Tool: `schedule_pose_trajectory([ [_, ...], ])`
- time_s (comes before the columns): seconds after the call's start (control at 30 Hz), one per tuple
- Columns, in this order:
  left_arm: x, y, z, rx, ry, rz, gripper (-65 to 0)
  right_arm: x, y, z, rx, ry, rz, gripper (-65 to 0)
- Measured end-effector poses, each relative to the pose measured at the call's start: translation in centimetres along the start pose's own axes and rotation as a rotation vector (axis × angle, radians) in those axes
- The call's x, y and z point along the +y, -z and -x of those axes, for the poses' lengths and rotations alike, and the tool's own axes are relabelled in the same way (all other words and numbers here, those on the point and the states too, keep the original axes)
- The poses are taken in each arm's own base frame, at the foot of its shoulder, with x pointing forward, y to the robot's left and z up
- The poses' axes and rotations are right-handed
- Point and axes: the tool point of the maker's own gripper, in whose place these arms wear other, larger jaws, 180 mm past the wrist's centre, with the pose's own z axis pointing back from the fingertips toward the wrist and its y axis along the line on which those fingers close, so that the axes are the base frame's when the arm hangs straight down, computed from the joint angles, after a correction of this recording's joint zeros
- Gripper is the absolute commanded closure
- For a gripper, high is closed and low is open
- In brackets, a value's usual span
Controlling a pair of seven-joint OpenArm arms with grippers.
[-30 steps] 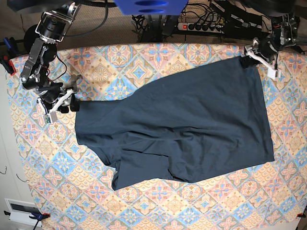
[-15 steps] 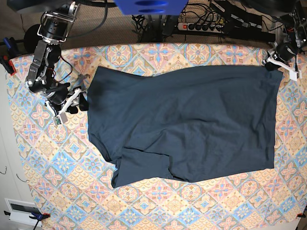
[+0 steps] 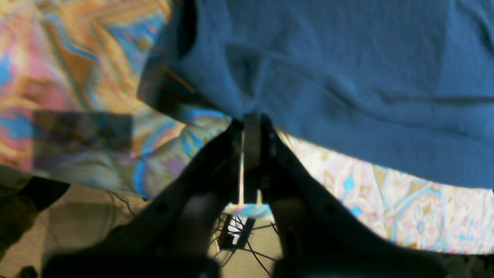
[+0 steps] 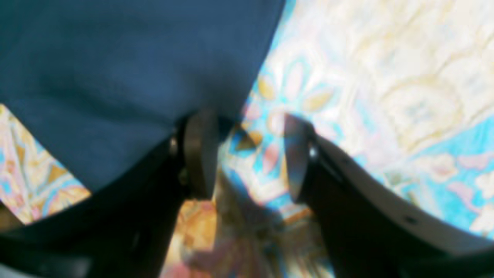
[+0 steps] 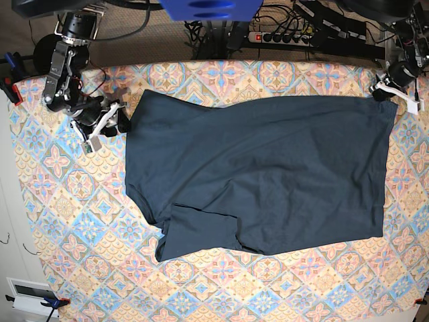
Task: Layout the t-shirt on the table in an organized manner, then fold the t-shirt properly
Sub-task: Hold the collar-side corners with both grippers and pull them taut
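The dark navy t-shirt (image 5: 268, 168) lies spread across the patterned table (image 5: 80, 221), with one sleeve folded over near its front edge. My left gripper (image 5: 383, 90) is at the shirt's far right corner. In the left wrist view it (image 3: 251, 121) is shut on the edge of the shirt (image 3: 347, 77), well above the table (image 3: 77, 77). My right gripper (image 5: 115, 125) is just left of the shirt's far left corner. In the right wrist view it (image 4: 247, 154) is open over the table (image 4: 386, 77), with one finger (image 4: 197, 154) against the edge of the shirt (image 4: 115, 58).
A power strip and cables (image 5: 281, 37) lie beyond the table's far edge, next to a blue object (image 5: 211, 8). A white box (image 5: 30, 295) sits on the floor at the front left. The table's edge and the floor show below my left gripper (image 3: 115, 216).
The shirt's left side has been drawn toward the far edge and lies flatter. My right gripper moved toward the far edge and now stands open beside the shirt. My left gripper moved outward.
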Motion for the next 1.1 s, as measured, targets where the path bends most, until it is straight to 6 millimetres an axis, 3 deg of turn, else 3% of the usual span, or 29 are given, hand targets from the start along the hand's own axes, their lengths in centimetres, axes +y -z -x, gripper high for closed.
schedule_pose_trajectory([
  [0.13, -0.7, 0.5, 0.8, 0.028, 0.015, 0.014, 0.0, 1.3, -0.4, 1.2, -0.025, 0.059, -0.060, -27.2],
  [0.43, -0.9, 0.6, 0.5, 0.023, 0.015, 0.019, 0.0, 2.6, -1.3, 3.8, -0.029, 0.137, -0.107, -27.2],
  [0.93, -0.9, 0.6, 0.5, 0.021, 0.015, 0.020, 0.0, 6.1, 0.1, 4.3, -0.002, 0.099, -0.203, -26.7],
  [1.0, -0.9, 0.6, 0.5, 0.021, 0.015, 0.020, 0.0, 6.1, 0.1, 4.3, -0.001, 0.099, -0.203, -24.1],
  [1.1, -0.9, 0.6, 0.5, 0.021, 0.016, 0.020, 0.0, 6.2, 0.1, 4.8, 0.020, 0.099, -0.206, -12.6],
])
